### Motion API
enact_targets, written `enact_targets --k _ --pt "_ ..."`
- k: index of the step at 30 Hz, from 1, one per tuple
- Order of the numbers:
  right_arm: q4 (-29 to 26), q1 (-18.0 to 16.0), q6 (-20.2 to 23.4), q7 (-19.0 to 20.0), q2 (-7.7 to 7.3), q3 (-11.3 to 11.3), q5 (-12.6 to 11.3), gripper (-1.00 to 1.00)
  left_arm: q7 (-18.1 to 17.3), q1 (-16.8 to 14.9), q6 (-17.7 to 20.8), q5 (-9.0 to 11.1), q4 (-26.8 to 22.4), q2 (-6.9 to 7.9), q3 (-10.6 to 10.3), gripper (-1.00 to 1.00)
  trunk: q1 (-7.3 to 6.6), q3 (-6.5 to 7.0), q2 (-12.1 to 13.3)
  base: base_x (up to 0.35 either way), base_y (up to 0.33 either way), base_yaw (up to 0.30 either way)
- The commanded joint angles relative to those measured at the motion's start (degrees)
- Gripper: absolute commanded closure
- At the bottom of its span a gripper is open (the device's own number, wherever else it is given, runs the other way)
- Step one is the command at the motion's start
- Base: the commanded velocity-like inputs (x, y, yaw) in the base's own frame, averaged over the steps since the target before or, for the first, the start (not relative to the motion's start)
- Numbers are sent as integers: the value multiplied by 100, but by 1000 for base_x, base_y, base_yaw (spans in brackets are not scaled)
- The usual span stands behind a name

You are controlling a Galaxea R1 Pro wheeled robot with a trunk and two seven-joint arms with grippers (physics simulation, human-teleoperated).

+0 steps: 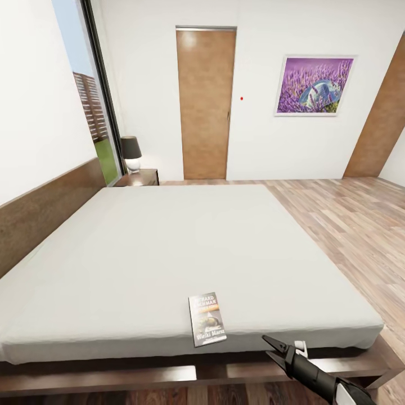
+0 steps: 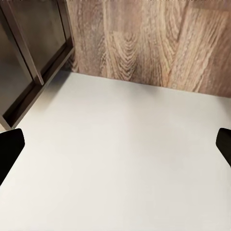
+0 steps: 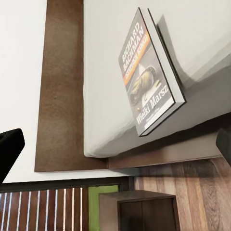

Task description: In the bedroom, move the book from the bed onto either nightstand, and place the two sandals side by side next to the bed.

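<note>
Right arm is seen low in the head view, forearm angled up and leftward. Right gripper (image 1: 272, 346) is held with its 2 dark fingers (image 1: 270, 341) spread apart, nothing between them. Left gripper (image 2: 115, 144) fingertips (image 2: 9, 147) are likewise parted.

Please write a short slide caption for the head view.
Right pincer open near the book lying at the bed's edge; nightstand beyond.

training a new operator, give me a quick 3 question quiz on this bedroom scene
1. True or false: the book lies near the mattress edge closest to the robot.
2. What stands on the nightstand? A) lamp B) vase C) clock
3. Fill in: the right gripper is ____ the book, jaws apart.

Key: 1 true; 2 A, the lamp; 3 short of, not touching.
</note>
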Motion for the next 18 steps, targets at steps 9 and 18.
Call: enact_targets --k 9,18 --pt "29 -11 54 -13 8 9 -33 -100 22 6 39 56 -24 1 -50 -100 88 -76 -162 0 0 0" --pt "38 -68 54 -232 145 12 -30 -100 22 6 41 56 -23 1 -49 -100 154 -130 -283 0 0 0"
